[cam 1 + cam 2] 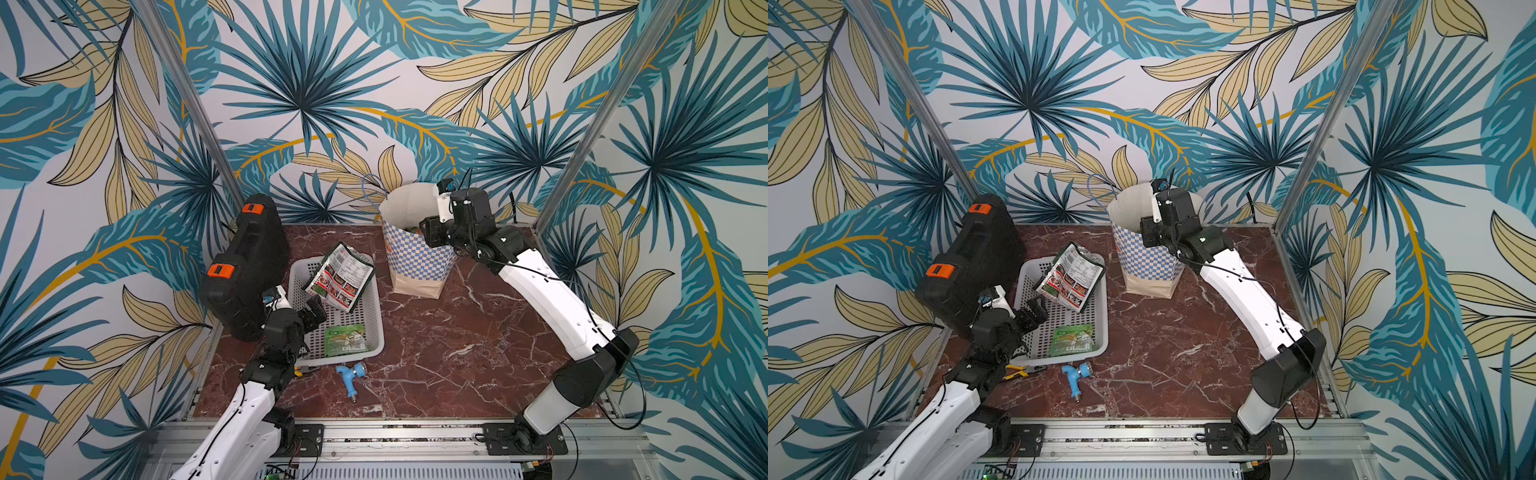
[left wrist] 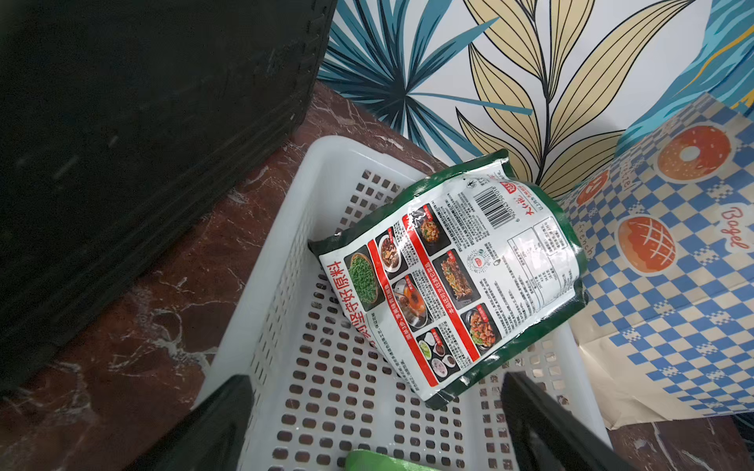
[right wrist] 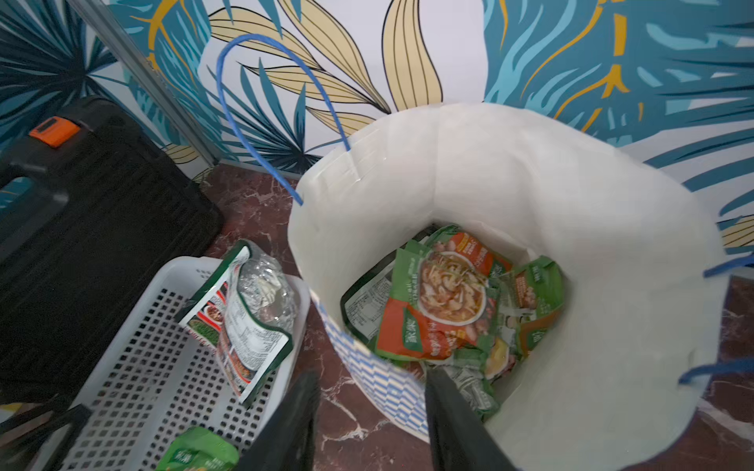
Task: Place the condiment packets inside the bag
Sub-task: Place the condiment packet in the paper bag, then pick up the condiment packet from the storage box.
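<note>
I keep the bag (image 1: 415,257) standing open at the back for drops from above, packets (image 3: 440,301) heaped inside (lower ones hidden). The basket (image 1: 374,328) holds two more, one leaning on its rim. My right gripper (image 3: 371,375) hangs empty, jaws apart, at the bag's rim; my left gripper (image 2: 377,377), also spread, over the basket.

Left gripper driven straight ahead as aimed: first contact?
Likely the white-backed packet propped on the basket rim; the open left gripper points at it. Depth unclear.

Upright checkered blue-white paper bag (image 1: 415,259) holds green-orange foil packets (image 3: 440,301). Tilted silver-red packet (image 1: 340,276) lies at its nine o'clock, green packet (image 1: 345,340) at seven.
</note>
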Robot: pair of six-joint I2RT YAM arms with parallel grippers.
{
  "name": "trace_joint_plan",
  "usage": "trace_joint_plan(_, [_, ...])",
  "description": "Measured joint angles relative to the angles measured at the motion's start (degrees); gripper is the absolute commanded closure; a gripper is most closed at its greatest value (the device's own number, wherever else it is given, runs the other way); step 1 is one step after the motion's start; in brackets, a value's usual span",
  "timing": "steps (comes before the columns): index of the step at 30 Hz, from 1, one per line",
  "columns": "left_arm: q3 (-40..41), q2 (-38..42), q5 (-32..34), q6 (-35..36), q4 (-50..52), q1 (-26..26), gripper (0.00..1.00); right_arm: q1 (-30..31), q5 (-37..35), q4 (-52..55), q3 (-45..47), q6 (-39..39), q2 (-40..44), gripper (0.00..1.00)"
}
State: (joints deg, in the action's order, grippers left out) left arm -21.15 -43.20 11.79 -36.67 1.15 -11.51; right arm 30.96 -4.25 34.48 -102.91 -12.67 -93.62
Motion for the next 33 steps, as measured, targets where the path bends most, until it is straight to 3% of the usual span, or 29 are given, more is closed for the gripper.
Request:
trace_joint_plan(4, [0.0, -1.1, 0.4, 0.0, 0.4, 0.0, 0.0, 3.0, 3.8, -0.2, 3.2, 0.7, 1.7, 0.38])
trace_joint_plan(10, [0.0, -1.6, 0.7, 0.0, 0.5, 0.0, 0.0, 9.0, 6.7, 0.1, 7.1, 2.5, 1.3, 0.37])
trace_joint_plan(17, [0.0, -1.8, 0.9, 0.0, 0.7, 0.1, 0.0, 13.1, 8.0, 0.2, 6.5, 4.4, -4.1, 0.36])
trace_joint_plan(28, [0.0, -1.8, 1.0, 0.0, 0.8, 0.1, 0.0, 13.4, 3.0, 8.9, -18.3, 11.0, -25.7, 0.31])
trace_joint_plan(33, [0.0, -1.8, 1.0, 0.0, 0.8, 0.2, 0.0, 13.3, 1.6, 12.7, -31.9, 14.0, -34.7, 0.23])
